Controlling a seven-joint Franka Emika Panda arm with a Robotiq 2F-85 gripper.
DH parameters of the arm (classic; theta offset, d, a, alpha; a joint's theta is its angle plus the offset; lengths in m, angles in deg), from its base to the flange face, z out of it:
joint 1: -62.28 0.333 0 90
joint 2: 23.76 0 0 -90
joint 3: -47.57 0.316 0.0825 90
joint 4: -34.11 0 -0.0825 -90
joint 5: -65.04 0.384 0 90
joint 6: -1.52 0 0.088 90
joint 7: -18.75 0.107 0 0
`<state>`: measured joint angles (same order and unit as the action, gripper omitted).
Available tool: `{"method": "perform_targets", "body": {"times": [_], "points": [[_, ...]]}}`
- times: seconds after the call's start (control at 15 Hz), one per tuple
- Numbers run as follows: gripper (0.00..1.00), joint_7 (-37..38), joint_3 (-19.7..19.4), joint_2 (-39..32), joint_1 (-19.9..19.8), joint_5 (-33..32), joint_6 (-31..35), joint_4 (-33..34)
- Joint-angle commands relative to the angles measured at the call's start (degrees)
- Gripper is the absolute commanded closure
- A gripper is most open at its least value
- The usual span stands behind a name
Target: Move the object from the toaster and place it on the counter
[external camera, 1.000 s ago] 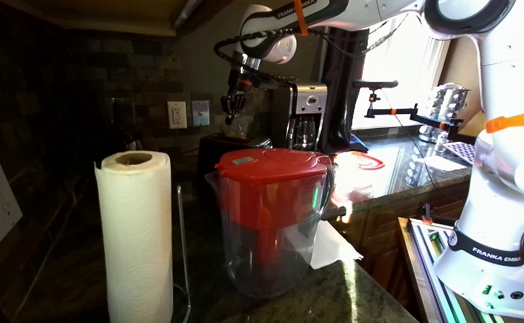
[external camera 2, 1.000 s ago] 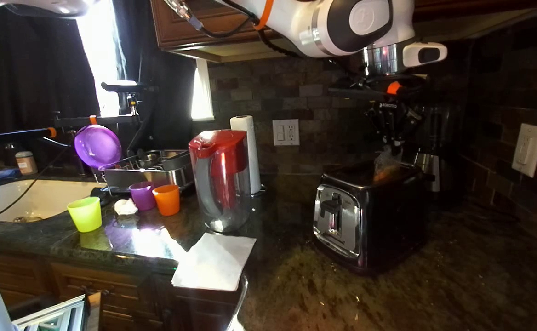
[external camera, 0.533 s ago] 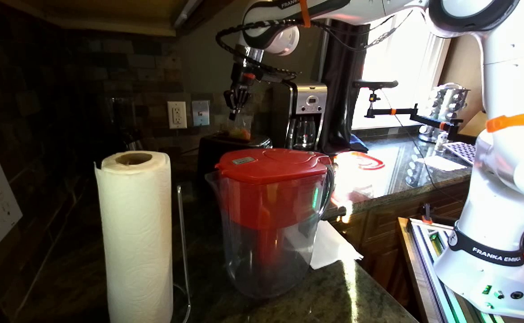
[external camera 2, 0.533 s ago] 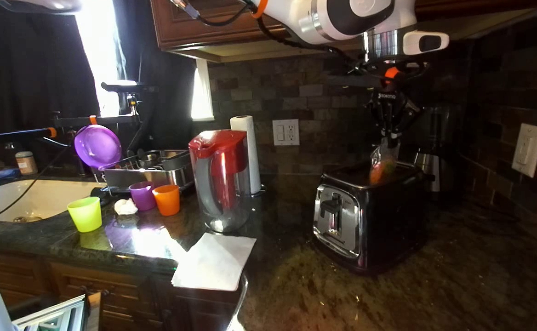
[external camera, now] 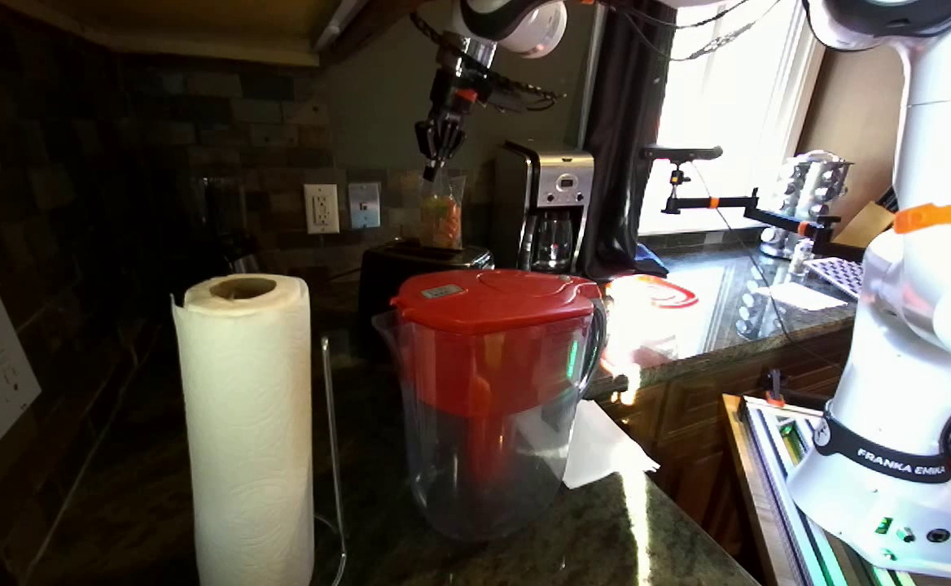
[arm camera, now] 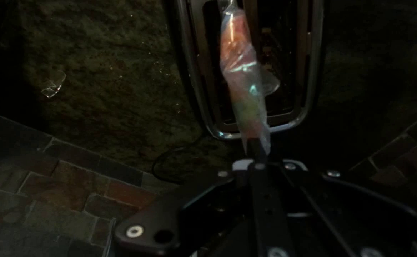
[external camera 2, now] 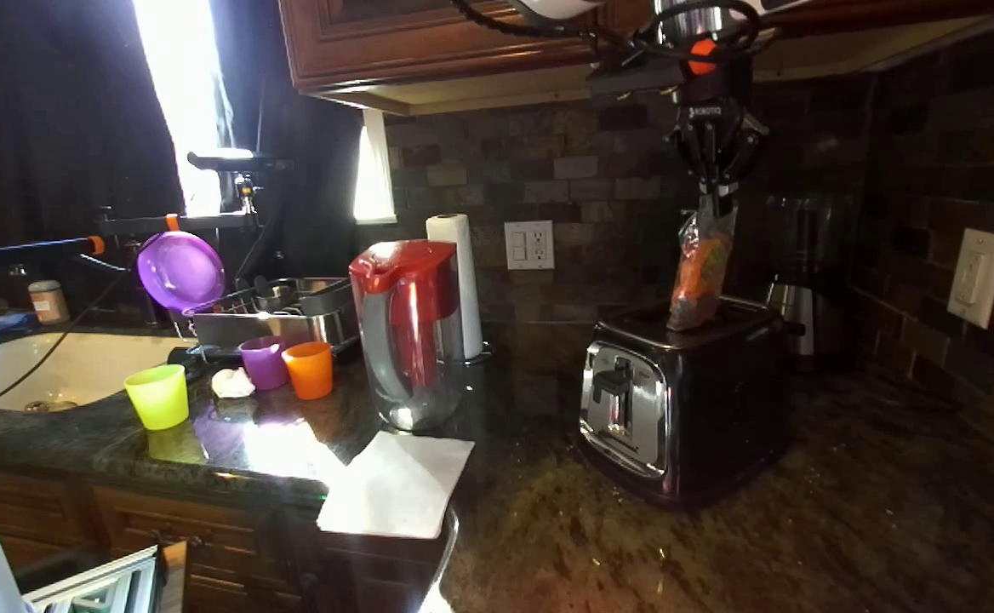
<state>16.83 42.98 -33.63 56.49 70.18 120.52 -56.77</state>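
A clear plastic bag with orange and green contents (external camera 2: 701, 264) hangs upright under my gripper (external camera 2: 716, 203). It also shows in an exterior view (external camera: 443, 218) and in the wrist view (arm camera: 242, 67). My gripper is shut on the bag's top edge; its fingertips (arm camera: 260, 151) show at the bag in the wrist view. The black toaster with a silver front panel (external camera 2: 633, 409) stands directly below. The bag's lower end is at the toaster's top; I cannot tell whether it is clear of the slot. The dark speckled counter (external camera 2: 548, 553) lies around the toaster.
A red-lidded pitcher (external camera 2: 412, 340), a paper towel roll (external camera: 247, 439) and a white napkin (external camera 2: 399, 485) are on the counter. A coffee maker (external camera: 561, 183) stands near the toaster. Several cups (external camera 2: 157, 396) stand by the sink. A wooden cabinet (external camera 2: 429, 51) hangs above.
My gripper has risen with the bag, drawing it up from mostly inside the toaster's slot until nearly all of it shows above. The toaster has not moved.
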Motion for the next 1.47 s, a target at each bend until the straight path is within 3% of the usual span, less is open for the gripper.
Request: {"method": "perform_targets", "body": {"times": [0.0, 0.53, 1.07, 1.27, 1.4], "points": [[1.0, 2.06, -0.13, 6.85, 0.51, -2.0, -2.03, -4.66], [1.0, 3.74, -0.39, 14.63, 0.15, -5.43, -5.88, -9.14], [1.0, 2.97, -2.76, 17.2, -1.48, -4.02, -29.07, -8.69], [1.0, 3.43, -4.07, 17.76, -2.71, -4.42, -33.1, -10.19], [1.0, 3.03, -5.05, 18.35, -3.57, -4.33, -31.08, -12.48]]}}
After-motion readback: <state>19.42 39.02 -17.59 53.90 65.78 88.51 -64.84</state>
